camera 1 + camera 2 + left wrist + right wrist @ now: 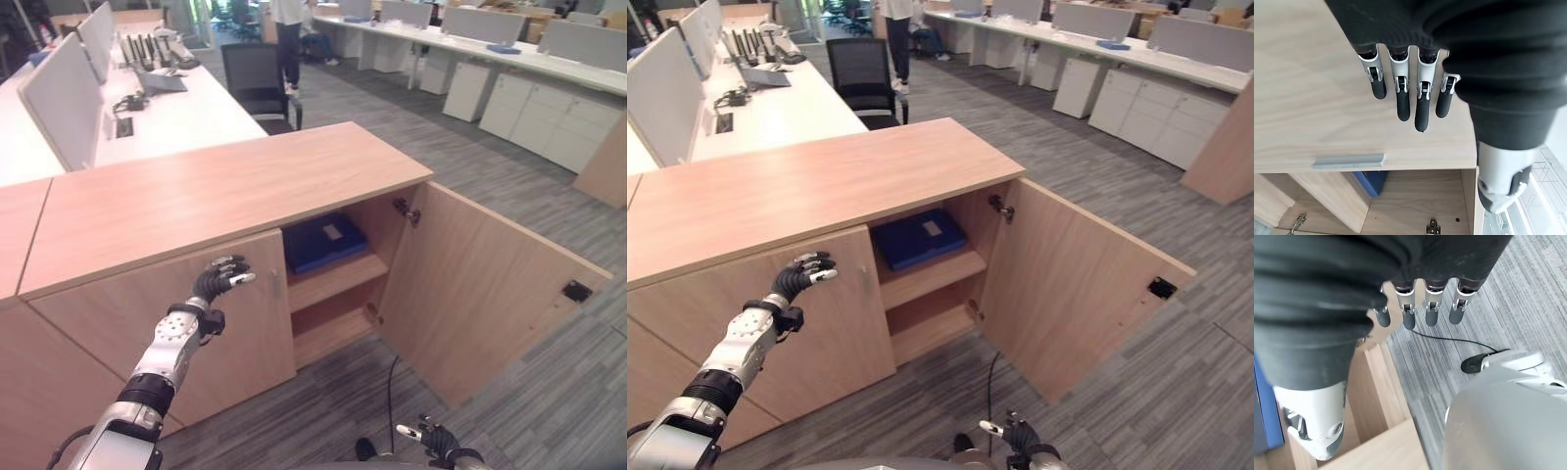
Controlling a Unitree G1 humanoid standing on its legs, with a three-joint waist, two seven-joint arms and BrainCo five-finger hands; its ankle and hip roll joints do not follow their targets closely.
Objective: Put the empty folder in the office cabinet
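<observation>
Left hand (pixel 223 279), in the left eye view, sits left of centre with its fingers loosely spread and empty, held against or just before the closed left cabinet door (pixel 167 333). At centre frame, the blue folder (pixel 323 241) lies flat on the upper shelf (pixel 338 279) of the open compartment, to the right of the hand and apart from it. The opened right door (pixel 480 289) swings out over the grey carpet toward the lower right. A desk (pixel 186 108) with small devices runs along the upper left. The right hand (pixel 431 438) shows low at the bottom edge.

From the right eye view the same layout holds: the folder (pixel 918 238) rests inside the cabinet at centre, with the left hand (pixel 803 274) to its left and nothing in its grasp.

Through the left wrist view the fingers (pixel 1403 98) hang straight and relaxed over pale wood, with a grey bar handle (pixel 1348 160) beyond them and a corner of the blue folder (pixel 1371 180) in the compartment past that.

Across the right wrist view the right hand's fingers (pixel 1408 316) are straight and empty above carpet.

An empty folder should be light, stiff and flat, with smooth, perhaps slippery covers; its near edge or spine looks like the best place to pinch.
</observation>
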